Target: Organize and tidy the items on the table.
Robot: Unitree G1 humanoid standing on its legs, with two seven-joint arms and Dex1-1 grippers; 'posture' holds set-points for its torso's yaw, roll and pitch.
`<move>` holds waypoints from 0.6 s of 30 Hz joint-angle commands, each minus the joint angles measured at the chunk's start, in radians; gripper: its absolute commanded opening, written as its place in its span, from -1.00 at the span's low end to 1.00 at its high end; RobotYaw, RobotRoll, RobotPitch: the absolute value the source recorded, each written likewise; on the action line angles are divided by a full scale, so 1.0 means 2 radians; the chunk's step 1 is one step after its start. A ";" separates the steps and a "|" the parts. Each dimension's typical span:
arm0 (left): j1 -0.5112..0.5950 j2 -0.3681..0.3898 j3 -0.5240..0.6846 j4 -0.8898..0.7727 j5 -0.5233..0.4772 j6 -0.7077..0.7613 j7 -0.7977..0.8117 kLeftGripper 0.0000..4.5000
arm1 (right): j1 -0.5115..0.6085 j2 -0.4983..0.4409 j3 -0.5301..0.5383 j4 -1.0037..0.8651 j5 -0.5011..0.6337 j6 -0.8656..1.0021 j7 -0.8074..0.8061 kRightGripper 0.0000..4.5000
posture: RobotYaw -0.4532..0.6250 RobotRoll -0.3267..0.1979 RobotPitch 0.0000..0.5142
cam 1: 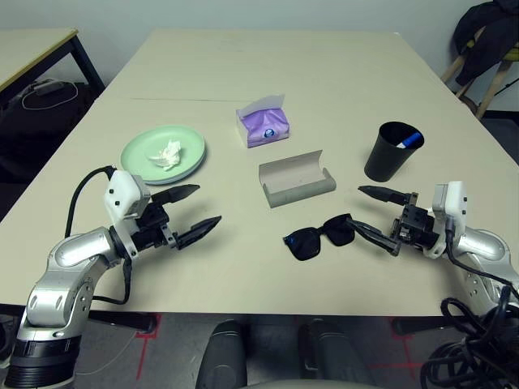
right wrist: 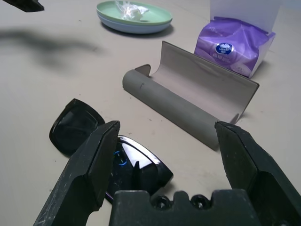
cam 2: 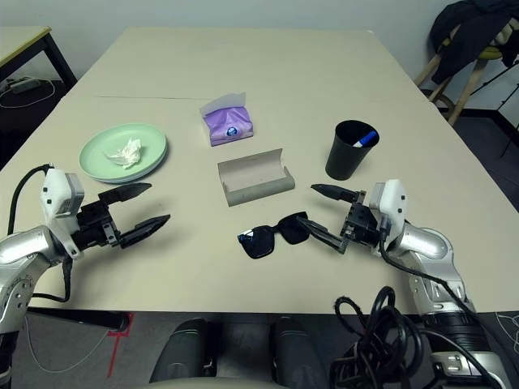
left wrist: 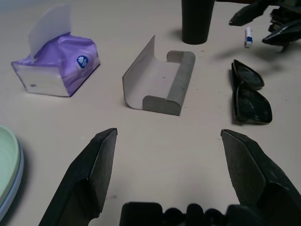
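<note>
A mint-green plate [cam 1: 163, 154] sits on a light-blue one at the table's [cam 1: 268, 73] left and holds a white tissue wad [cam 1: 169, 154]. The purple tissue pack [cam 1: 263, 123] stands mid-table. In front of it lies the grey glasses case [cam 1: 296, 180], open. Black sunglasses [cam 1: 318, 237] lie folded near the front edge. The black cup [cam 1: 393, 151] at the right holds a blue-capped pen [cam 1: 410, 141]. My left gripper [cam 1: 208, 204] hovers open in front of the plates, holding nothing. My right gripper [cam 1: 358, 207] is open, its lower finger beside the sunglasses' right lens.
A smaller black-legged desk [cam 1: 32, 49] stands at the far left with cables [cam 1: 49, 93] beneath it. A chair draped in dark clothing [cam 1: 486, 40] is at the far right. Black cables [cam 1: 478, 340] hang by my right arm.
</note>
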 commanded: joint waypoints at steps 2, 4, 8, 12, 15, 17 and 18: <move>0.008 0.013 -0.012 0.008 0.005 -0.018 -0.022 0.98 | -0.004 -0.008 0.005 -0.003 -0.007 0.014 -0.002 1.00 | -0.01 0.25 -0.69; 0.010 0.019 -0.015 0.007 0.001 -0.023 -0.039 0.98 | -0.008 -0.010 0.004 -0.001 -0.008 0.014 0.000 1.00 | -0.01 0.25 -0.70; 0.016 0.024 -0.019 0.003 -0.002 -0.055 -0.071 0.98 | -0.014 -0.012 0.004 0.005 -0.009 0.011 0.007 1.00 | 0.00 0.25 -0.71; 0.020 0.034 -0.025 0.000 -0.002 -0.066 -0.098 0.98 | -0.021 -0.012 0.005 0.011 -0.010 0.009 0.011 1.00 | 0.00 0.25 -0.71; 0.022 0.043 -0.027 0.000 -0.007 -0.066 -0.113 0.98 | -0.024 -0.012 0.005 0.014 -0.010 0.008 0.014 1.00 | 0.00 0.25 -0.70; 0.021 0.045 -0.026 0.002 -0.008 -0.069 -0.118 0.98 | -0.024 -0.012 0.004 0.015 -0.010 0.006 0.017 1.00 | -0.01 0.25 -0.69; 0.020 0.044 -0.025 0.004 -0.008 -0.074 -0.121 0.98 | -0.024 -0.012 0.003 0.015 -0.009 0.004 0.020 1.00 | -0.01 0.25 -0.69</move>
